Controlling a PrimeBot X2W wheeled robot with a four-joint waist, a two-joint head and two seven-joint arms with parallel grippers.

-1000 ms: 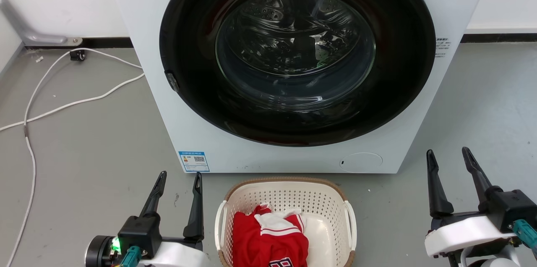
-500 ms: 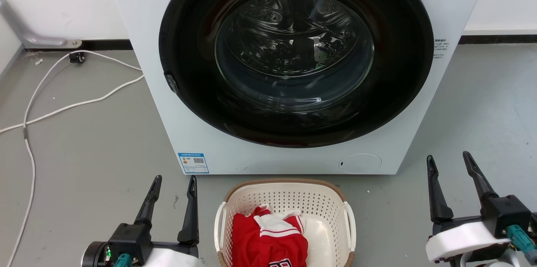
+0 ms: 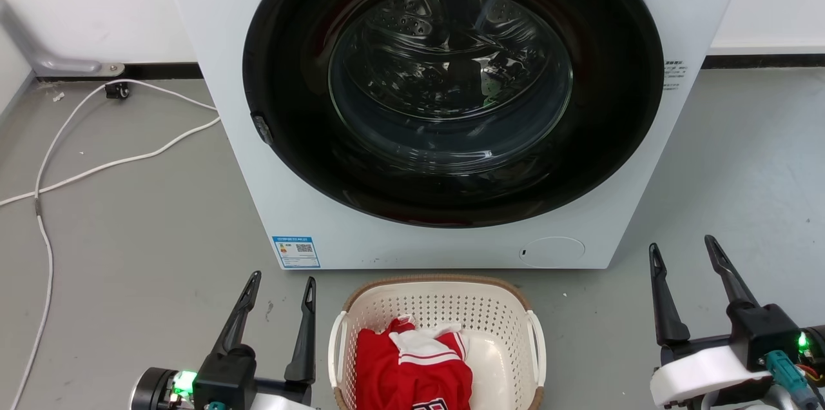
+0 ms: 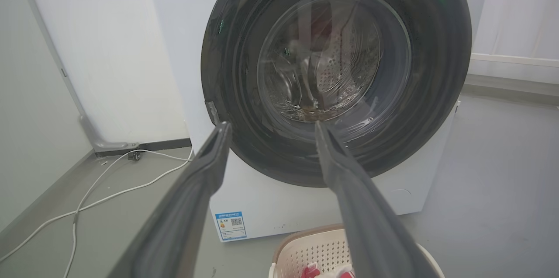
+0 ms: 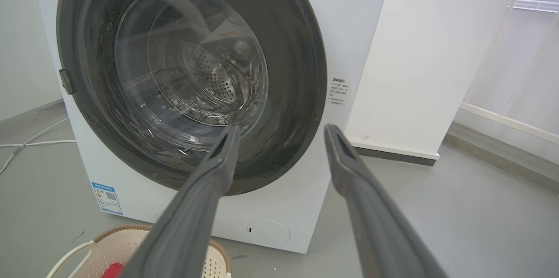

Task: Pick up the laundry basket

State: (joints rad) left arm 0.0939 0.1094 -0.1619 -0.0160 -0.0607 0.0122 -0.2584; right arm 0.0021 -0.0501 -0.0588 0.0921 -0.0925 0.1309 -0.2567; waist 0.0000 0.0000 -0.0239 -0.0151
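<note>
From the head: laundry basket (image 3: pixel 438 307) down on the grey floor, just in front of the washing machine (image 3: pixel 399 249), red-and-white garment (image 3: pixel 412 371) inside. Left gripper (image 3: pixel 283 278) just beside the basket's left side, not touching, jaws wide and empty. Right gripper (image 3: pixel 682 244) well off to the right, jaws wide too, holding nothing. Over to the left wrist: jaws spread, round door (image 4: pixel 244 72) ahead, basket rim peeking up at the bottom edge. Right wrist now: jaws parted, basket low at the left.
</note>
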